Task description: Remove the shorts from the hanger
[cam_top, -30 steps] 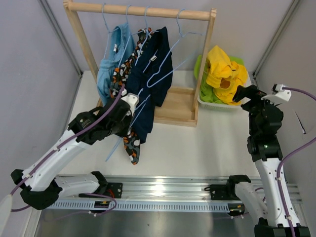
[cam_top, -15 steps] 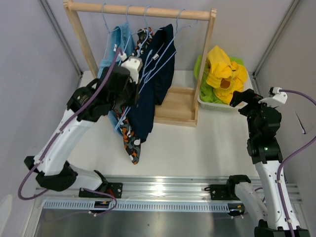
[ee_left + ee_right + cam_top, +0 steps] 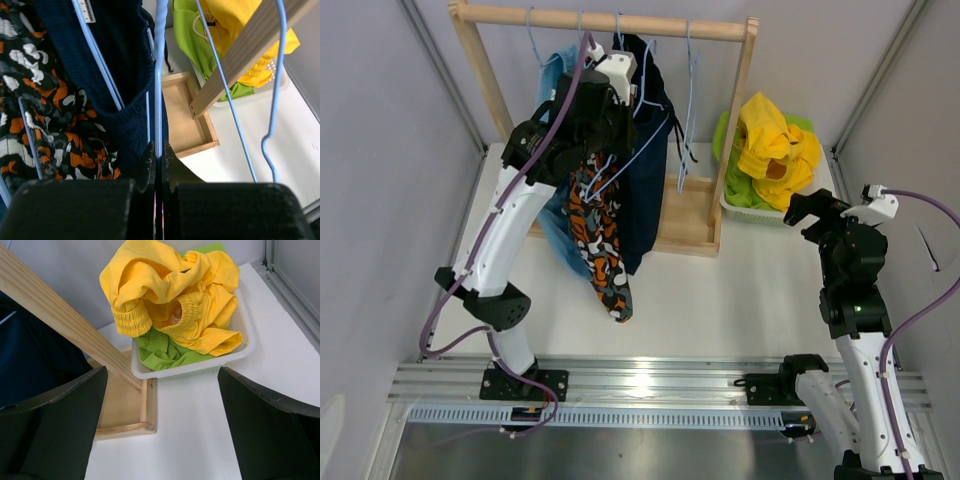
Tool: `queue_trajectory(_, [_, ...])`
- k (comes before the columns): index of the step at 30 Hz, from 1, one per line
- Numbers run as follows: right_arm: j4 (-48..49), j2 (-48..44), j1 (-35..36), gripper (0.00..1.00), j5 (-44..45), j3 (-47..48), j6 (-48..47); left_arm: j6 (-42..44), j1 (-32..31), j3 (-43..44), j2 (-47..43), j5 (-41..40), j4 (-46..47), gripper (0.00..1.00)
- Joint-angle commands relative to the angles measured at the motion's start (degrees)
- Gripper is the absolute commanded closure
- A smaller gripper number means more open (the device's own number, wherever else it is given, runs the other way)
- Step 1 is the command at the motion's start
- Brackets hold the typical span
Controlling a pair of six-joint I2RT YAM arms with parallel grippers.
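The left gripper is clenched on the wire of a blue hanger rising from its tips, navy shorts draped beside it; the right gripper gapes empty, well apart

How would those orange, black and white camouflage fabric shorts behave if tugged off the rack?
Probably floppy: the orange, black and white camouflage fabric shorts hang in loose folds. Likely light, since thin light blue wire hangers bear the garments here. They might snag on neighbouring wires rather than slide free.
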Motion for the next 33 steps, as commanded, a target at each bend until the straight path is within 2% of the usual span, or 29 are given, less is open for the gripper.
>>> queue_trajectory(1, [0.83,-0.97,0.47,0.01,-0.37,-0.26,-1.16,-1.58,1.15,2.42,1.16,2.64,8.63,1.0])
queue_trajectory(8, [1.88,-0.71,0.91,0.01,-0.19,-1.06,-1.24,-3.88,-1.04,0.49,-2.68,10.88,8.2,1.0])
queue_trajectory(13, [1.97,-0.8,0.99,0.01,-0.11,-1.14,-1.16,-2.99,-5.08,-7.51,-8.23,14.6,3.98,1.0])
queue_trajectory(17, [1.97,-0.71,0.99,0.01,-0.28,-1.14,-0.98,-3.51,-6.32,-8.83,-10.87,12.84,0.03,1.0])
queue_trajectory(23, [0.66,-1.5,0.99,0.01,-0.02,-0.44,-1.07,-5.62,-7.02,-3.83,-11.14,10.64,-6.39,1.0])
queue_trajectory(25, [0.3,-1.76,0.99,0.01,0.07,-0.44,-1.07,-5.63,-8.07,-5.22,-11.84,9.94,-7.19,1.0])
queue_trajectory(29, [0.48,-2.38,1.17,0.01,0.25,-0.97,-0.98,-5.63,-8.87,-16.19,-17.8,3.2,-1.58,1.0])
queue_trajectory(32, [0.3,-2.12,1.17,0.01,0.07,-0.88,-0.72,-5.19,-8.87,-16.66,-17.65,-2.43,0.28,1.0])
queue_trajectory(33, [0.22,-2.11,1.17,0.01,0.07,-0.97,-0.63,-4.93,-8.78,-14.39,-16.86,-3.5,0.63,1.0])
